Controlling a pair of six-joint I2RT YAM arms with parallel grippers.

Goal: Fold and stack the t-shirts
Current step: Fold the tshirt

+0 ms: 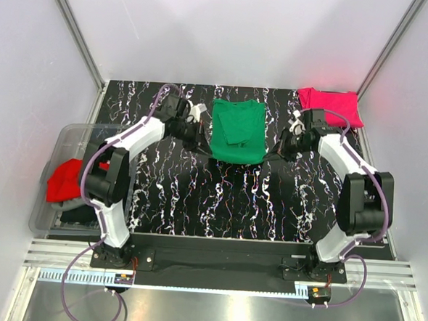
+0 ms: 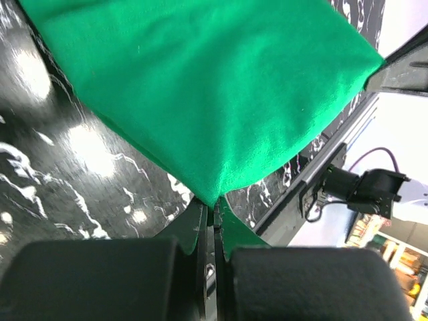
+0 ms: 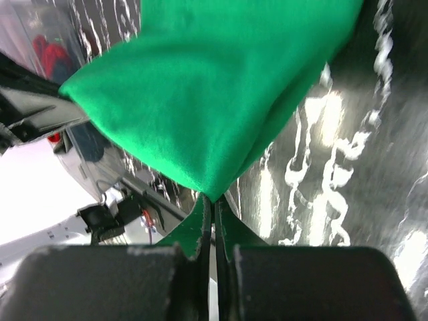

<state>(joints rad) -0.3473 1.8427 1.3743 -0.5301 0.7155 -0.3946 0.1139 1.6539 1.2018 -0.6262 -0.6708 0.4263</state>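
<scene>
- The table (image 1: 255, 199) has a black top with white marbling. Both arms reach over it from their bases at the near edge.
- The bin (image 1: 64, 134), of clear plastic, sits off the table's left side.
- The green shirt (image 1: 238, 129) lies at the far middle of the table, partly folded, with a smaller flap doubled over its top. Its near edge stretches between the two grippers, one at each near corner.
- The pink shirt (image 1: 330, 106) lies folded in the far right corner, well apart from the green one.
- The red shirt (image 1: 66, 180) is bunched in the bin, on top of darker cloth that is too unclear to name.
- The left gripper (image 2: 214, 214) is clenched on the green shirt's near left corner. The cloth comes to a point between its closed fingers.
- The right gripper (image 3: 214, 204) is likewise clamped on the near right corner, with a point of green cloth pinched between its fingers.
</scene>
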